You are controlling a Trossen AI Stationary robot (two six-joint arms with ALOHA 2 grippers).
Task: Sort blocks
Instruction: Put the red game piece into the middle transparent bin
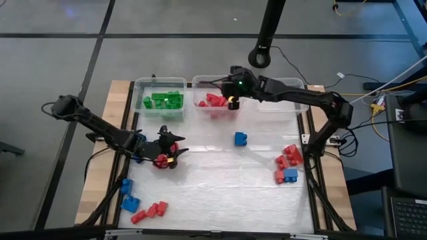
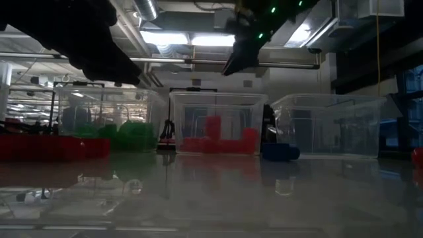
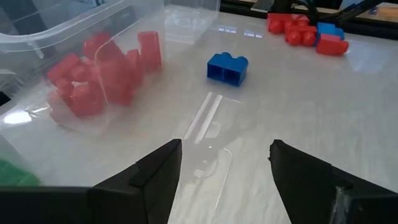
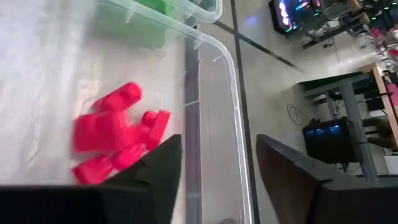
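Two end effectors are apart and empty: the right end effector point(image 1: 233, 101) hovers over the middle bin point(image 1: 197, 84) of red blocks point(image 1: 214, 101); the left end effector point(image 1: 175, 151) is raised over the desk point(image 1: 220, 173).

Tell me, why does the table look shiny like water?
In the low view, the glossy table mirrors the ceiling lights and the red blocks in their bin; in the left wrist view, glare streaks show near the blue block.
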